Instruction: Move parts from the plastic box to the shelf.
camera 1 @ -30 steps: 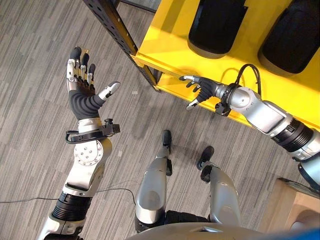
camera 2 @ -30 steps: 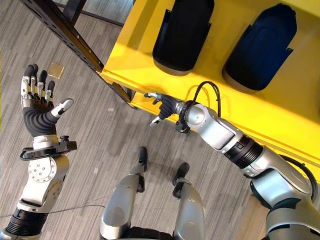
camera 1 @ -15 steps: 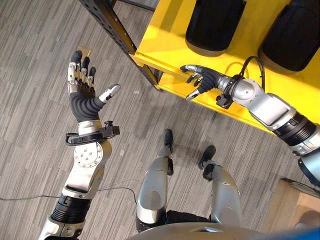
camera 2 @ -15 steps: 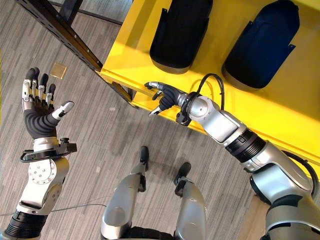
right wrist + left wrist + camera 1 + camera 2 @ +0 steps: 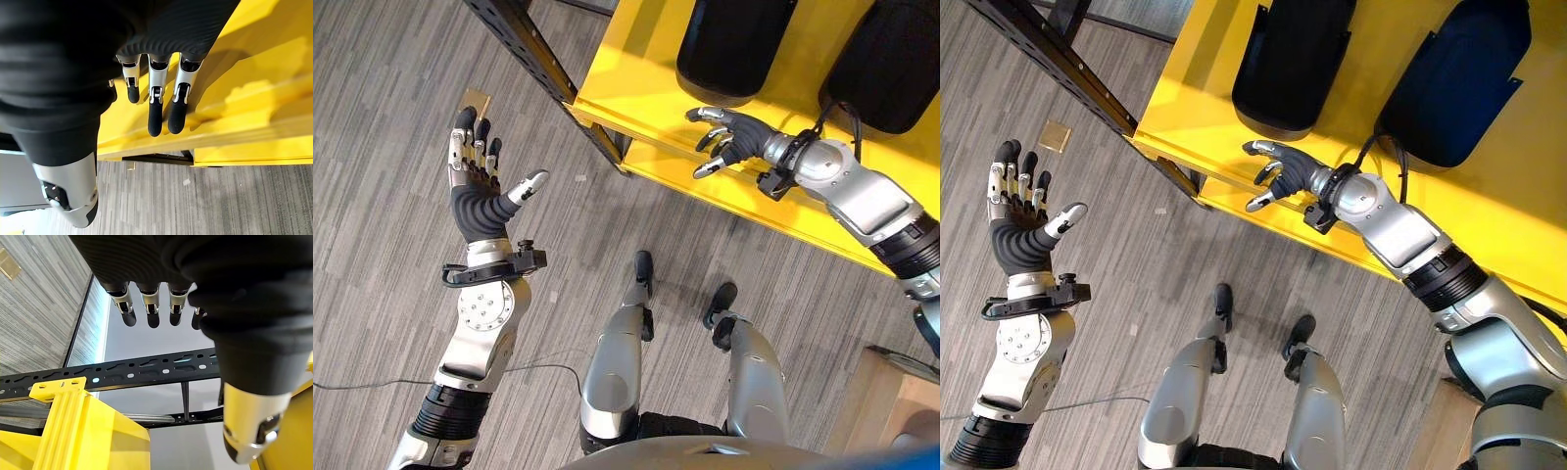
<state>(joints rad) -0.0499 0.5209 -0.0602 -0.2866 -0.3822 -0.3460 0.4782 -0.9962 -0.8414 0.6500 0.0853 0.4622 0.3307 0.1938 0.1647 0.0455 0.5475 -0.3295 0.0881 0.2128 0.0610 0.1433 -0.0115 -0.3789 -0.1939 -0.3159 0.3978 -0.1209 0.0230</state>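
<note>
Grey plank flooring [image 5: 391,245] ran beneath the yellow shelf [image 5: 636,78], where two black parts [image 5: 729,49] already lay. Judging by that, the right hand [image 5: 734,137] should clear the shelf's front edge cleanly before returning for another part. It hovered over that edge, fingers loosely spread, holding nothing. Well away from the shelf, the left hand [image 5: 475,181] stood open and empty.
</note>
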